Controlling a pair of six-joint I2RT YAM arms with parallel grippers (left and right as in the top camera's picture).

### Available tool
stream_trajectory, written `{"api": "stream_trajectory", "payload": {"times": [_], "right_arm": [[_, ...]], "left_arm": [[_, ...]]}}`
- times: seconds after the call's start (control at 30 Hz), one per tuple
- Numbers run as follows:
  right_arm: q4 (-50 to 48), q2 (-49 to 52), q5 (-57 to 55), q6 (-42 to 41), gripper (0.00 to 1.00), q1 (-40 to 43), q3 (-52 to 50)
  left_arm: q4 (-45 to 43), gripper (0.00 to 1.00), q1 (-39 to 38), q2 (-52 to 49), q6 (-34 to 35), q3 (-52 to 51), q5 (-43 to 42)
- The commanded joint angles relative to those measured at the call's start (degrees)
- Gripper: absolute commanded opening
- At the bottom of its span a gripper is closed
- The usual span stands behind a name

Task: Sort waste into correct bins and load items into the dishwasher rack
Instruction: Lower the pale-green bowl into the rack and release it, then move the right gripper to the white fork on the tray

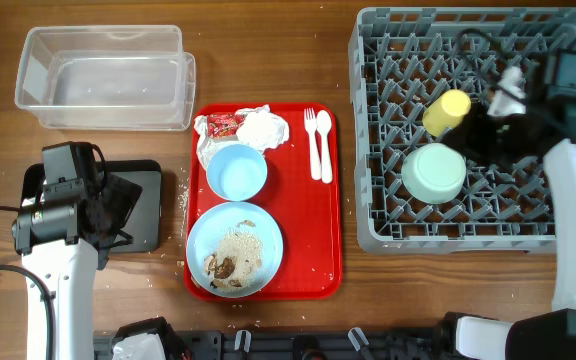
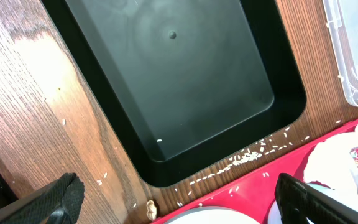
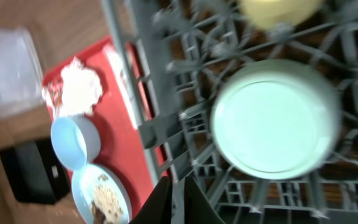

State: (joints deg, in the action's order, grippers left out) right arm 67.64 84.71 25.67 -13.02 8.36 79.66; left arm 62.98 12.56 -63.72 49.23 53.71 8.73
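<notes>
- Shallow black tray [image 2: 173,81]: lies flat, just ahead of the left jaws, with rice-like crumbs [image 2: 247,157] strewn along its near edge.
- Clear tub [image 1: 108,80]: upright, beyond the left jaws.
- Blue plate [image 1: 234,250], soiled with brown bits, and blue bowl [image 1: 236,171], napkin [image 1: 263,128], wrapper [image 1: 224,125], fork and spoon [image 1: 318,143]: right of the left jaws.
- Grey rack [image 1: 363,150]: under the right jaws. It holds the mint bowl [image 3: 272,118], seemingly upside down, just on the near side of them, and the yellow cup [image 1: 447,111] beyond.

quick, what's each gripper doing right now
Left gripper: open, holding nothing.
Right gripper: shut, apparently empty.
</notes>
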Motion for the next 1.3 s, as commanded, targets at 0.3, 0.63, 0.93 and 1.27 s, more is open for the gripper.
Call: {"api": "stream_trajectory", "payload": {"times": [0.3,0.63,0.93,1.27], "right_arm": [[-20.41,6.32,-21.35,-11.67,0.83,-35.65,-0.87],[-15.19,30.25,-23.32,-9.49,0.77,-37.44,17.62],[-20.70,37.13,-32.87,-16.72,0.63,-40.35,17.75],[-21.99,40.79,-34.32,-19.19,0.38,-40.44,17.33]], "left_arm": [[-0.13,1.00,0.09,0.61,0.76,-0.13,0.96],[-0.15,1.00,0.09,0.61,0.76,-0.13,0.96],[-0.15,1.00,0.09,0.61,0.76,-0.13,0.96],[-0.15,1.00,0.09,0.61,0.76,-0.13,0.96]]}}
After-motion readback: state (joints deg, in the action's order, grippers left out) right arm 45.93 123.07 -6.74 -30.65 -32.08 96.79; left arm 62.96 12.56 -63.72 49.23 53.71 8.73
